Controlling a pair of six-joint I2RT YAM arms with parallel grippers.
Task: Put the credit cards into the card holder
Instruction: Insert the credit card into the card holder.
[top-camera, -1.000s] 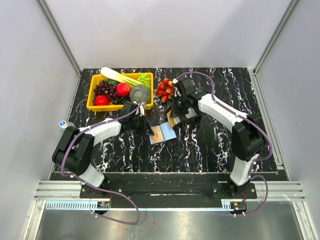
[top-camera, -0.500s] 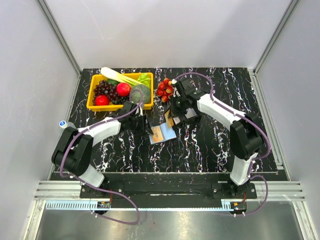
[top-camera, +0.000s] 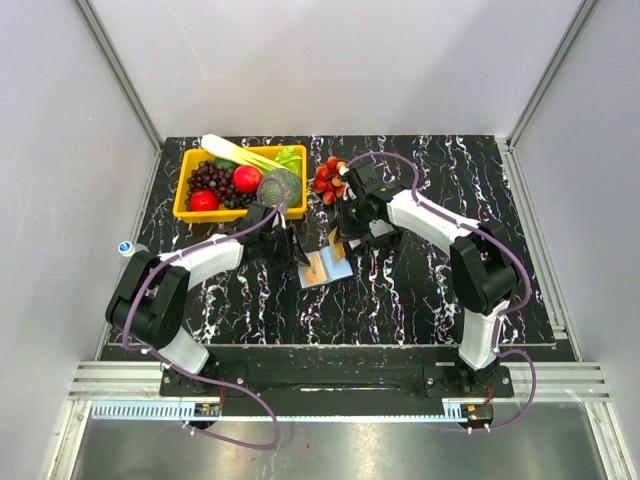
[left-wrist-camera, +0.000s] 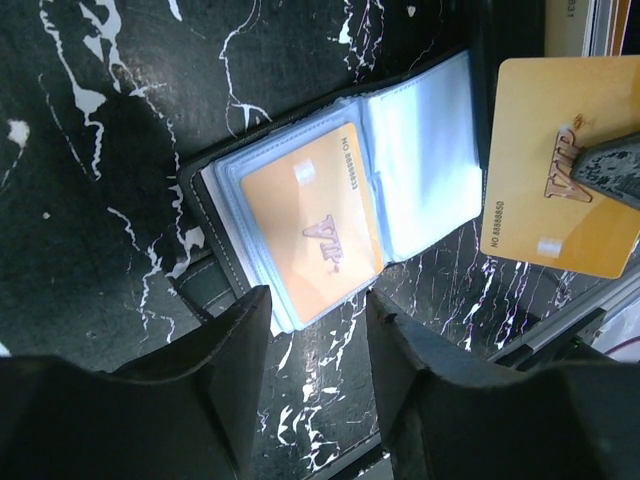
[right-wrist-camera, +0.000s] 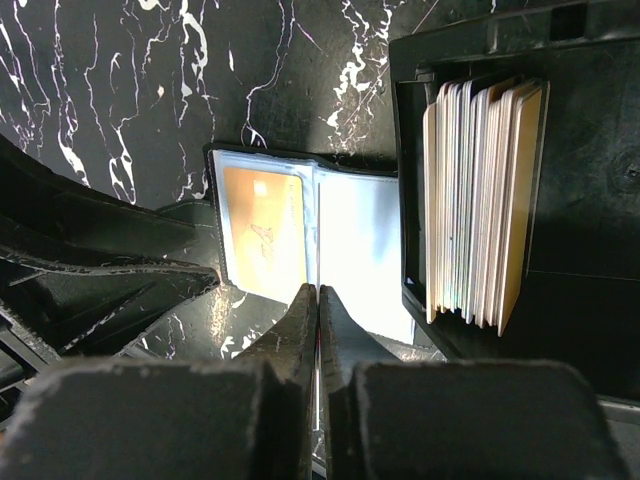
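- Your right gripper (right-wrist-camera: 318, 300) was pinched shut on one gold credit card (left-wrist-camera: 545, 140).
- Your left gripper (left-wrist-camera: 315, 310) was open, holding nothing, at the card holder (left-wrist-camera: 420, 150)'s near edge.
- The holder lay open, one card (left-wrist-camera: 300, 225) already inside.
- The held card hung just beside its empty blue side, long edges nearly matching.
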